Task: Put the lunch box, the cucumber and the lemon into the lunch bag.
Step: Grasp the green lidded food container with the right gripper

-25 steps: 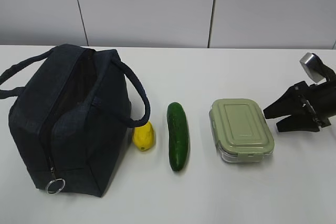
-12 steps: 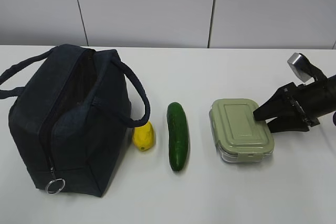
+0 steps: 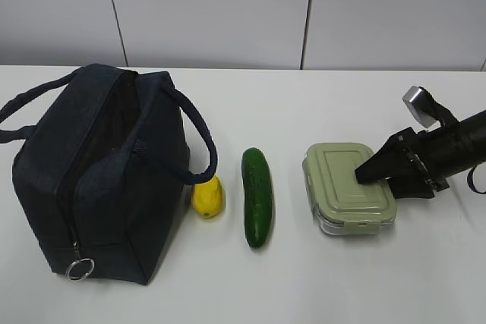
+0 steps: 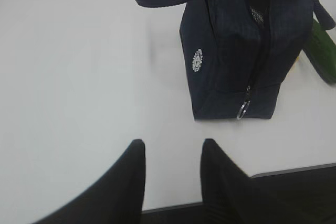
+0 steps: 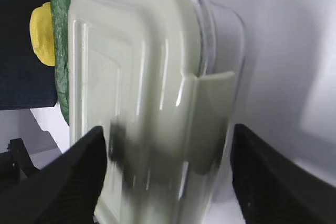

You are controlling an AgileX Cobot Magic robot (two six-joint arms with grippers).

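- Right gripper [image 3: 372, 174]: fingers spread wide on either side of the lunch box [image 3: 348, 185], not closed on it.
- Left gripper [image 4: 170, 153]: fingers narrowly apart, empty, above the counter [image 4: 79, 77].
- Right to left: lunch box, cucumber [image 3: 257, 196], lemon [image 3: 207, 196], lunch bag [image 3: 99, 168], unzipped.

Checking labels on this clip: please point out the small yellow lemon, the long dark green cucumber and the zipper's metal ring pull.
Small yellow lemon [image 3: 207, 197], exterior view, middle of its body.
Long dark green cucumber [image 3: 257, 196], exterior view, mid-length of its skin.
Metal ring pull [image 3: 80, 268], exterior view, rim of the ring.
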